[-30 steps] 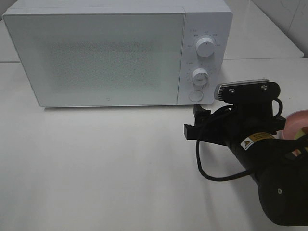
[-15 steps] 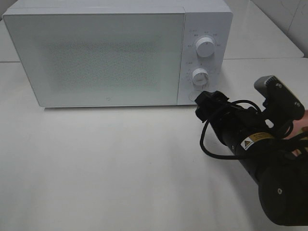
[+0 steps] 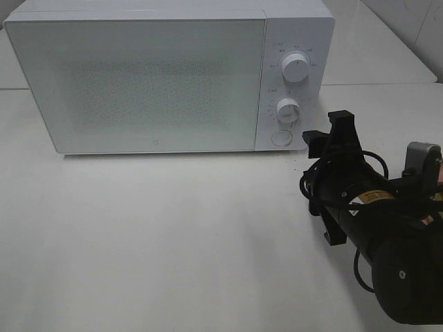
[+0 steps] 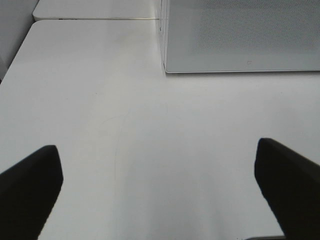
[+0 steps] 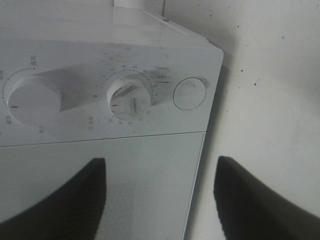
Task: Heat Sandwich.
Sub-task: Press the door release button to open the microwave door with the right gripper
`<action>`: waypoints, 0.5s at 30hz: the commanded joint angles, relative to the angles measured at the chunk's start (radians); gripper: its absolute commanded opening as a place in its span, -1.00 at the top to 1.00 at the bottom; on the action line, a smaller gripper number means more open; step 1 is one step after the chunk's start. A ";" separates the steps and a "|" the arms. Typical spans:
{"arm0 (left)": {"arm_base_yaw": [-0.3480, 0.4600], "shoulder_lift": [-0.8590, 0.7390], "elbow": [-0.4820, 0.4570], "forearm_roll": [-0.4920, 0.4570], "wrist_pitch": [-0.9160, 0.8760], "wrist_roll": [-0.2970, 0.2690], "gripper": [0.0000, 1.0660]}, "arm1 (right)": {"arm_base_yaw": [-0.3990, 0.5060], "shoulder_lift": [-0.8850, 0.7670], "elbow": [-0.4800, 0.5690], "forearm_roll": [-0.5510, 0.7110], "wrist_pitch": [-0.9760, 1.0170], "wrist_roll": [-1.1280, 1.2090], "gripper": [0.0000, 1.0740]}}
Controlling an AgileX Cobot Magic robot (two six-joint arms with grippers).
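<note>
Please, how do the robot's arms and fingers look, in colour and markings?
The right arm is a thick black tube with a looped black cable, a yellow-and-white warning label and a grey block. The right fingers and left fingers are plain black.

table (image 3: pixel 138 242): white, matte, fills most of the high view | rear top (image 3: pixel 374 62): white, glossier, butts against the table along a thin seam | wall (image 3: pixel 415 17): pale tiles, grey grout, far right corner | light: soft, even, faint shadows, weak glare on rear top
</note>
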 commanded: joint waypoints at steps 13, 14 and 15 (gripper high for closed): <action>-0.006 -0.026 0.003 -0.005 -0.002 0.003 -0.90 | 0.001 0.000 -0.007 0.006 0.013 0.085 0.99; -0.006 -0.026 0.003 -0.005 -0.002 0.003 -0.90 | 0.001 0.001 -0.007 0.016 0.024 0.085 0.99; -0.006 -0.026 0.003 -0.005 -0.002 0.003 -0.90 | -0.005 0.002 -0.007 0.021 0.043 0.085 0.99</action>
